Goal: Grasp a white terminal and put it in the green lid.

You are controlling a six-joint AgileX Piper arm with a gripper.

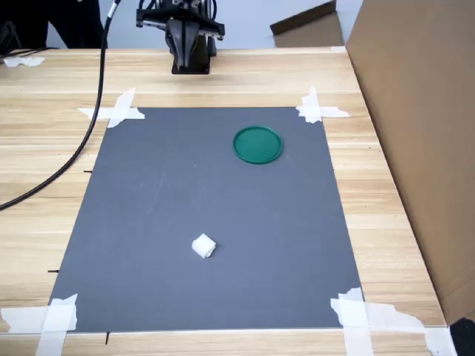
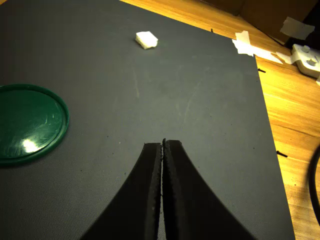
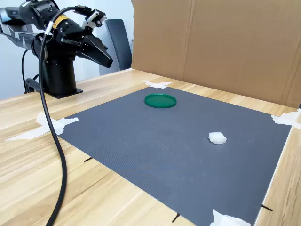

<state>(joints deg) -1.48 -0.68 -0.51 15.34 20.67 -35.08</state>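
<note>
A small white terminal [image 1: 203,246] [image 2: 146,39] [image 3: 217,138] lies on the dark grey mat [image 1: 208,200], toward the mat's near edge in the first exterior view. The green lid [image 1: 257,144] [image 2: 27,122] [image 3: 160,100] rests flat and empty on the mat's far half in the first exterior view. My gripper [image 2: 162,145] [image 1: 190,65] [image 3: 109,61] hangs raised above the table near the arm's base, well away from both. Its black fingers [image 2: 150,185] are pressed together with nothing between them.
The mat is held down by white tape strips [image 1: 117,111] at its corners. A tall cardboard wall [image 1: 415,126] stands along the first exterior view's right. A black cable [image 1: 82,141] trails over the wooden table at the first exterior view's left. The arm's base [image 3: 56,77] stands behind the mat.
</note>
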